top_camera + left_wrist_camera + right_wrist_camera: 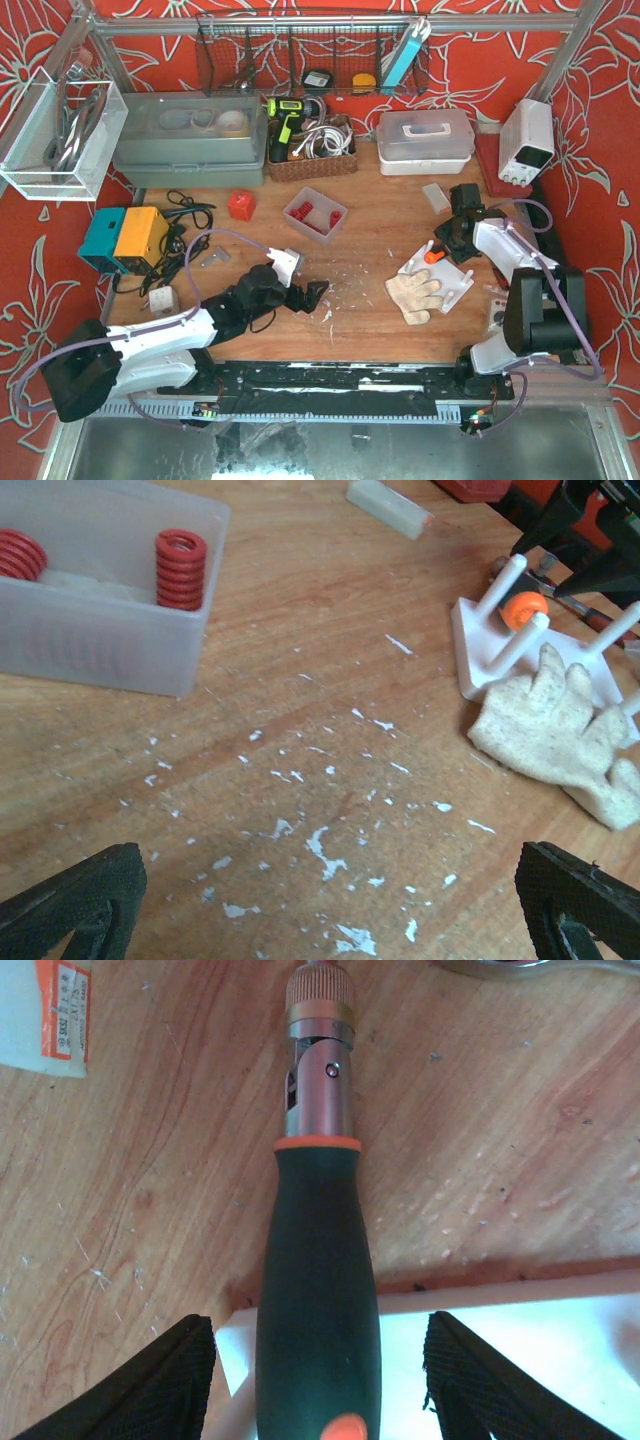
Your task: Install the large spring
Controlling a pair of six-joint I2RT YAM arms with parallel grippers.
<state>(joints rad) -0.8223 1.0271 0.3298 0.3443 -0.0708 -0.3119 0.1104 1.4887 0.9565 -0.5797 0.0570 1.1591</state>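
Note:
Two large red springs (180,568) are in a clear bin (315,213), one lying on its side at its left end (20,555). A white fixture plate with upright pegs (480,645) lies at the right (440,268), with a cream glove (413,295) draped over its near edge. A dark-handled screwdriver (318,1260) lies across the plate (530,1350), and its orange butt (523,608) shows between the pegs. My right gripper (320,1385) is open, with its fingers either side of the handle and not touching it. My left gripper (330,910) is wide open and empty, low over bare wood between the bin and the plate.
A small clear packet with an orange label (436,196) lies beyond the plate. A red cube (240,204), teal and orange boxes (130,238) and cables sit at the left. A basket with a drill (300,140), lidded tubs and a power supply (527,140) line the back.

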